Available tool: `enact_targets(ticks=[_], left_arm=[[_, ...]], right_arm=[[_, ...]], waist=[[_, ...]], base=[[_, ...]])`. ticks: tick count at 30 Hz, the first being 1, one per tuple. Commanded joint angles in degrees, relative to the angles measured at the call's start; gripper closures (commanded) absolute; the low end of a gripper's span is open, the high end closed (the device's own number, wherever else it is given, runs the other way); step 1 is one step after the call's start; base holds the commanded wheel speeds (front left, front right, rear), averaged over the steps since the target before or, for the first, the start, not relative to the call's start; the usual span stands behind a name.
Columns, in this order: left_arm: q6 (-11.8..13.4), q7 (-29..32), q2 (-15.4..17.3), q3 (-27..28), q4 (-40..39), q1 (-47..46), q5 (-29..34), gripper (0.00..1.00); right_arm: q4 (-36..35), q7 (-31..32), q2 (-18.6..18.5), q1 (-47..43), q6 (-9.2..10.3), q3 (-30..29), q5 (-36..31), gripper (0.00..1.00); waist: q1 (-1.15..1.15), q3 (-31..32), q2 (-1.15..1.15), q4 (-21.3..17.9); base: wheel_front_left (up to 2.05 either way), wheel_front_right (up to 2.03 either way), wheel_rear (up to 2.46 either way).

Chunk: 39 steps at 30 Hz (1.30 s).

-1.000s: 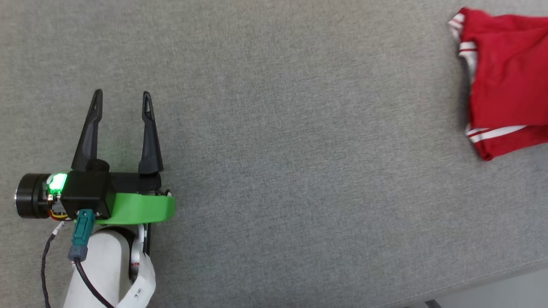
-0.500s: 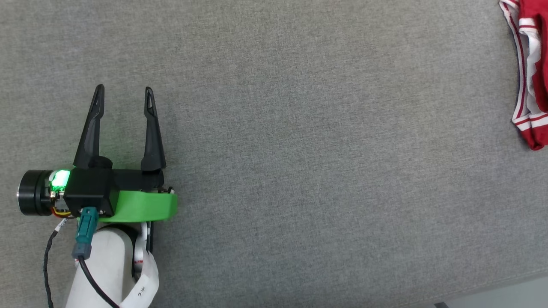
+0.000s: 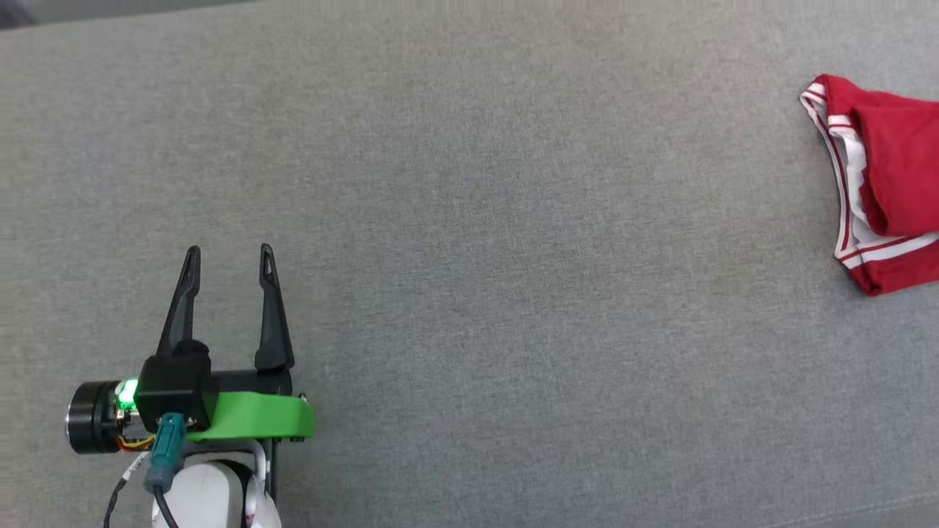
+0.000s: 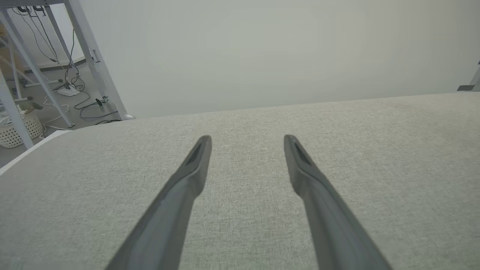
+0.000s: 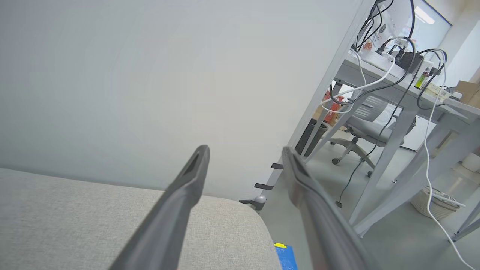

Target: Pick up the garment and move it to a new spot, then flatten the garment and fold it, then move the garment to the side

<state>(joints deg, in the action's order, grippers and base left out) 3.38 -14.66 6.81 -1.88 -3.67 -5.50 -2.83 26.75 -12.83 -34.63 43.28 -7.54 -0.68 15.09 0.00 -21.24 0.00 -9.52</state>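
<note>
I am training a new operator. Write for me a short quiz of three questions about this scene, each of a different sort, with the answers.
1. True or false: the left gripper is open over the grey surface, apart from the garment.
2. In the head view, the garment lies: A) at the right edge; B) in the centre; C) between two gripper fingers.
3. Fill in: in its wrist view, the right gripper is ____ and holds nothing.

Key: 1 true; 2 A; 3 open.

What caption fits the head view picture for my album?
Open left hand over a grey fabric surface, red garment at the right edge.
</note>
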Motion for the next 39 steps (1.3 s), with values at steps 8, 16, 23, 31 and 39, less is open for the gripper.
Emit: enact_targets(ticks=[8, 16, 23, 31, 39], left_arm=[[0.5, -0.3, -1.0, 0.1, 0.8, 2.8, -0.8, 0.00], [0.5, -0.3, -1.5, 0.2, 2.7, 4.3, -1.2, 0.00], [0.1, -0.3, -1.7, 0.4, 4.1, 5.5, -1.4, 0.00], [-1.2, -0.3, -1.9, -0.2, 5.1, 6.7, -2.1, 0.00], [-1.8, -0.3, -2.2, -0.6, 5.2, 7.8, -2.0, 0.00]], right_arm=[[-16.6, -2.1, 11.2, -10.9, 0.05, -0.6, -3.9, 0.00], [-24.7, -2.2, 21.2, -22.2, 0.05, 2.1, -3.8, 0.00], [-24.5, -2.2, 25.7, -31.9, 0.05, 1.6, -3.4, 0.00], [-24.3, -2.2, 28.3, -41.2, 0.05, -0.5, -4.1, 0.00], [-25.9, -2.2, 29.4, -46.6, 0.05, -1.1, -4.7, 0.00]], waist=[[0.00, 9.6, 0.00, 6.9], [0.00, 12.9, 0.00, 10.0], [0.00, 14.9, 0.00, 11.4], [0.00, 16.2, 0.00, 11.4], [0.00, 17.4, 0.00, 11.0]], base=[[0.00, 0.00, 0.00], [0.00, 0.00, 0.00], [0.00, 0.00, 0.00], [0.00, 0.00, 0.00], [0.00, 0.00, 0.00]])
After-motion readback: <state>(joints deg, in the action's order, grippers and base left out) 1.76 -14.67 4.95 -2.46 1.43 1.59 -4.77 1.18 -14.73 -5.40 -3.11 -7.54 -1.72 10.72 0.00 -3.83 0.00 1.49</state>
